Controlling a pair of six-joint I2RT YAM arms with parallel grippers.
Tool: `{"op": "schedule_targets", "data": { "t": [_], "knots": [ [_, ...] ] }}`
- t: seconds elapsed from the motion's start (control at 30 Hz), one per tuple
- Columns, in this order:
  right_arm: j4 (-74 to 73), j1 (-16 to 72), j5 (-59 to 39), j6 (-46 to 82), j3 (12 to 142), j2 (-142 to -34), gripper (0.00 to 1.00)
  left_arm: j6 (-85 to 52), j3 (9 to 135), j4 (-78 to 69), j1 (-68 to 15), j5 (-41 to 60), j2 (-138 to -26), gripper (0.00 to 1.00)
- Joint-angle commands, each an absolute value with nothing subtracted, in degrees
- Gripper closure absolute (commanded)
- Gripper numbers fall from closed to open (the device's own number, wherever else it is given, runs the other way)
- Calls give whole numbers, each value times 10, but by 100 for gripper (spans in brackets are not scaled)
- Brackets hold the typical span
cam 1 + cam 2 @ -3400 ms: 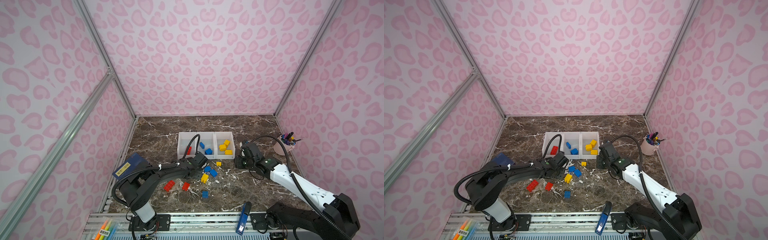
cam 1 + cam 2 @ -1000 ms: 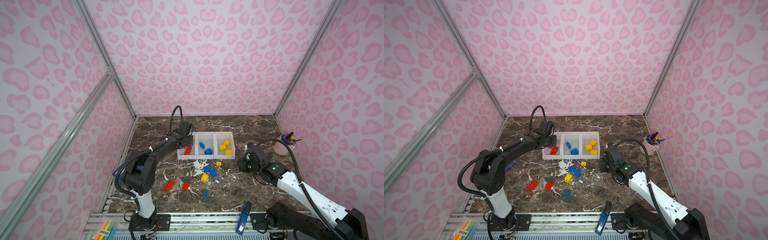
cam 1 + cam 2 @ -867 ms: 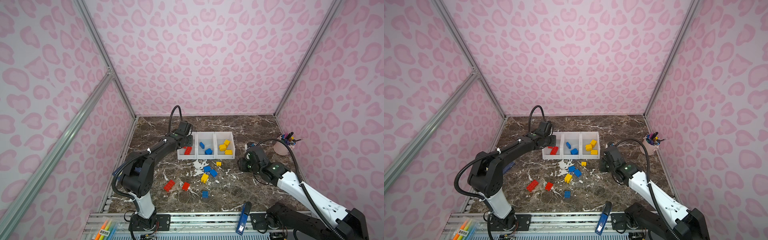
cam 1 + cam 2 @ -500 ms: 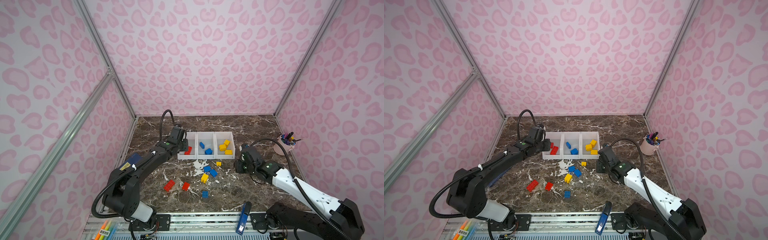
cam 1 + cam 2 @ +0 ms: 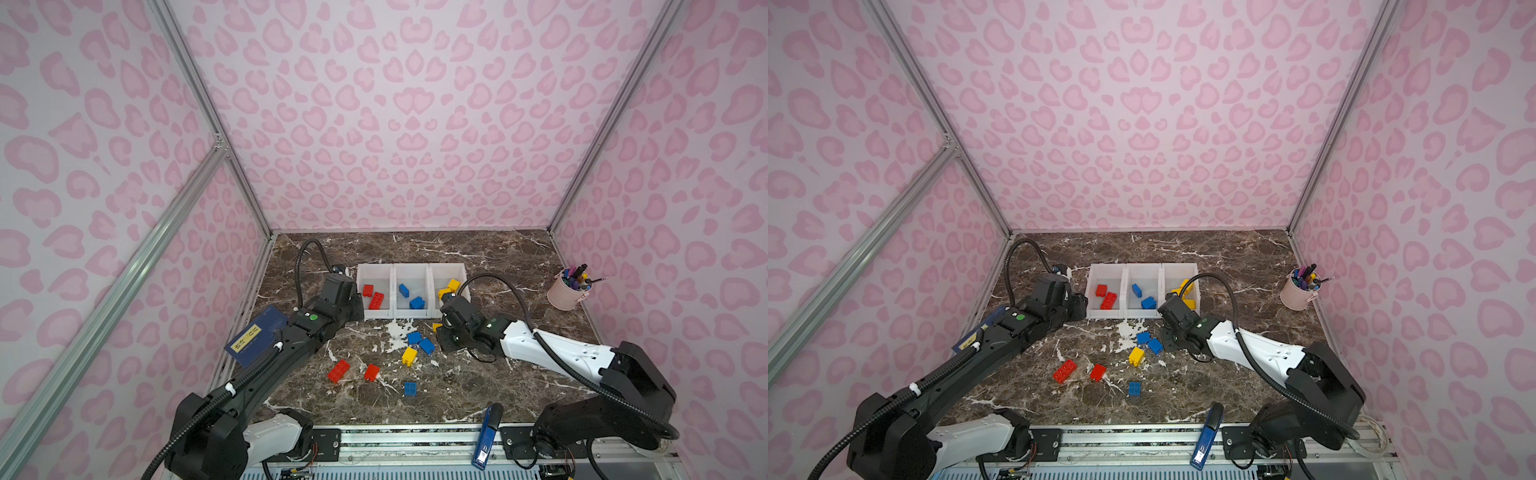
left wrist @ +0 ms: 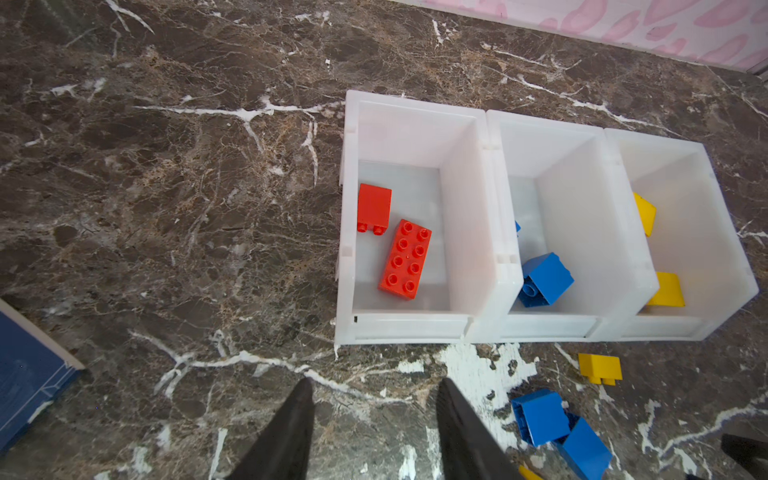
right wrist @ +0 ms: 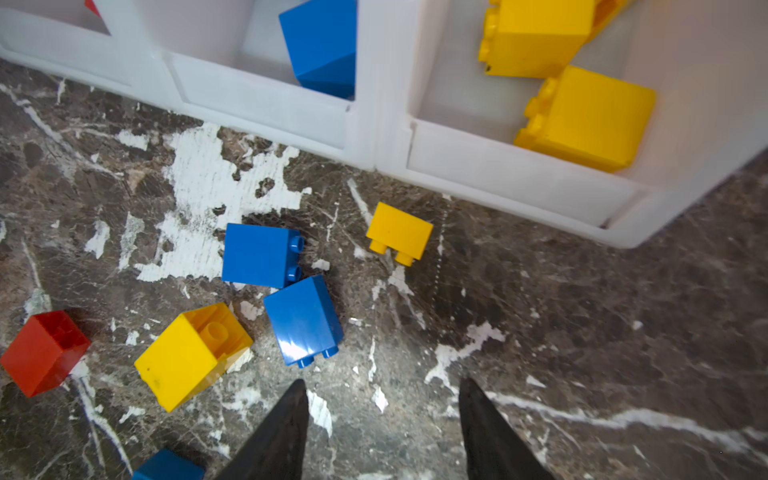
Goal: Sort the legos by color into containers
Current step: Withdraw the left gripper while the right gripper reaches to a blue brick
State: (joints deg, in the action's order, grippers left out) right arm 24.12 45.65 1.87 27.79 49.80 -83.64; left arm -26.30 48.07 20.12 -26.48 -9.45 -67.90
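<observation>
**Q:** Where is the right gripper, and does it hold anything?

**A:** The right gripper hangs low over the dark marble bench. Its two black fingers are spread apart with nothing between them. Straight ahead of the gap, near but not touching, a small yellow plastic brick lies on its side. Its studs point back toward the gripper and its broader side runs across the gap. Just beyond it is the low front lip of the row of three white plastic containers, at the one holding yellow.

**Q:** And the other legos?

**A:** A blue square brick touches a second blue brick, both lying toward the left arm's side of that line. More loose legos lie farther out.

**Q:** Which arm is nearer?

**A:** The right arm, clearly. The left gripper, also spread and empty, sits off the front corner of the red container, so I judge the yellow pick belongs to the right arm.

**Q:** What has changed?

**A:** Some three seconds earlier the red container seemed to hold one brick. It now holds two, including a long red eight-stud brick. A second ago the left gripper was over that container, and it has since drawn back to the front. The right gripper has swung in from beside the yellow container toward the loose bricks.
</observation>
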Motion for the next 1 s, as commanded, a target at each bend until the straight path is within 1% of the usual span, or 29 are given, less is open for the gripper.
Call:
{"op": "schedule_targets", "data": {
  "t": [0.0,0.2,0.43,0.77,0.97],
  "knots": [
    [211,472,15,272,505,-865,41,-286,465,199,-269,-104,-661,49],
    [206,487,5,261,525,-911,39,-300,432,171,-276,-114,-626,49],
    [213,488,1,241,537,-946,39,-312,421,171,-288,-125,-621,48],
    [223,499,-3,216,564,-983,43,-326,410,173,-308,-149,-623,47],
    [232,505,3,212,577,-1007,48,-329,411,171,-315,-152,-627,47]
  ]
}}
